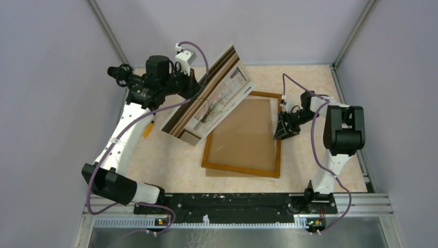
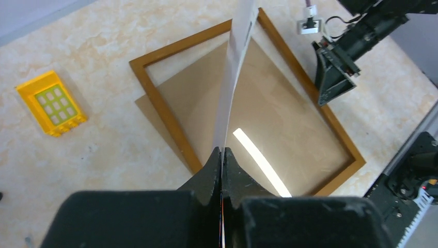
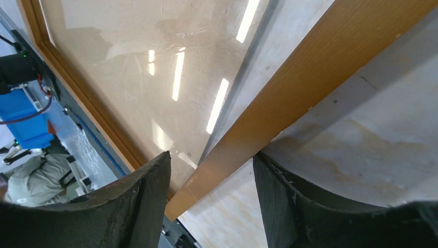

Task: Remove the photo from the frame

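- Top external view: photo [image 1: 214, 98] is out of the frame [image 1: 240, 169], raised above its far-left corner.
- Left gripper [image 2: 222, 152] is pinched tight on the photo's edge.
- Right gripper [image 3: 209, 196] straddles the frame's right rim with its fingers close on both sides; whether it clamps the rim cannot be told.
- Step, as judged: lift-out is nearly complete. The next move calls for carrying the photo leftward, clear of the frame, and laying it flat.
- Photo is tilted steeply with its printed face up and to the right, its long axis running near-left to far-right.
- Frame lies flat, its long axis running near to far.

No text, label or number can be read anywhere
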Robot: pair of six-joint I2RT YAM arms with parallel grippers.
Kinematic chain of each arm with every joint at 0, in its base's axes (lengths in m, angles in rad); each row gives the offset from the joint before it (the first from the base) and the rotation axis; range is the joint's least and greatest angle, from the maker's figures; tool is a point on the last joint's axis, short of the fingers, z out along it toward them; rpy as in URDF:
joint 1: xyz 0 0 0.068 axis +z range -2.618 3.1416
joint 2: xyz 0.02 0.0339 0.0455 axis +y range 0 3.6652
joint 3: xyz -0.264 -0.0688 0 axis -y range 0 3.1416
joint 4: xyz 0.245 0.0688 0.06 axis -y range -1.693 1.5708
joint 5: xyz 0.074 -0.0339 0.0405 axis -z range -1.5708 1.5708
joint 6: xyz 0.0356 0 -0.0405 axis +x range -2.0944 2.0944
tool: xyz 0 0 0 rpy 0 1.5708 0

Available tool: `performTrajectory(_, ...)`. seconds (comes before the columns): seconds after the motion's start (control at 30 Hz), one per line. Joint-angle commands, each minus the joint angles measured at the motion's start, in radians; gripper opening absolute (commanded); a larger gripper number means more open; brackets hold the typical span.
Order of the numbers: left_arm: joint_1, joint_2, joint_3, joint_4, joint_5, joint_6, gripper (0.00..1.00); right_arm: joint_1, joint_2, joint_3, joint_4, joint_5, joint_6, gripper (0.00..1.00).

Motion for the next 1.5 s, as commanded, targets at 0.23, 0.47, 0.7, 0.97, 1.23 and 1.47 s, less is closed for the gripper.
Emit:
performTrajectory(0.23,-0.001,0.1,0.125,0.175,0.232,-0.29,0.0,0.038,0.054,-0.012,0.101,0.028,-0.037,0.7)
performTrajectory(0.47,-0.014,0.178,0.088,0.35,0.355,-0.534,0.0,-0.065,-0.016,0.038,0.045,-0.045,-0.076,0.73)
performTrajectory(0.7,-0.048,0.233,0.145,0.458,0.413,-0.649,0.0,-0.102,-0.025,0.022,0.028,-0.051,-0.102,0.73)
performTrajectory(0.97,-0.092,0.226,0.078,0.429,0.356,-0.67,0.0,-0.12,-0.04,0.043,0.007,-0.068,-0.101,0.73)
performTrajectory(1.23,-0.11,0.264,-0.226,0.403,0.123,-0.727,0.0,-0.134,-0.051,0.062,-0.017,-0.069,-0.102,0.73)
performTrajectory(1.47,-0.108,0.328,-0.425,0.583,0.028,-0.778,0.0,-0.134,-0.038,0.029,0.013,-0.069,-0.084,0.73)
